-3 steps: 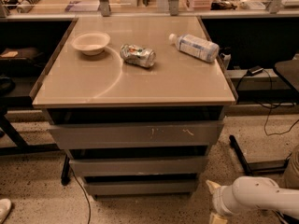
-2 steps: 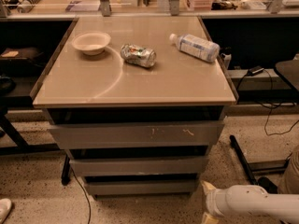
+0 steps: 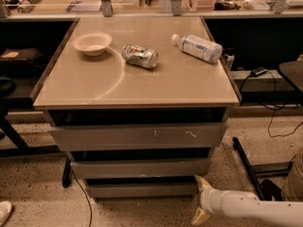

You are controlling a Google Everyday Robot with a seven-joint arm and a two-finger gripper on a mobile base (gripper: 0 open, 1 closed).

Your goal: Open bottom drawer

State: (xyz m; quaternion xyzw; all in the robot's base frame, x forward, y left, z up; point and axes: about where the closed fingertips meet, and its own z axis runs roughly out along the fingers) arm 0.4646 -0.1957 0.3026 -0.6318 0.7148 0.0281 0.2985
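Bottom drawer (image 3: 142, 190), lowest of three under the desk (image 3: 161, 86), looks like stiff, smooth metal (no handle), so hook its right edge; the end effector (image 3: 200, 200) sits there, fingers spread, empty.

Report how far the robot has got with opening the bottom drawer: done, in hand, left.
Done: the gripper is down at floor level by the right end of the bottom drawer. In hand: lining up; its fingers stand apart, gripping nothing. Left: the whole pull; the drawer sits shut beneath the middle drawer.
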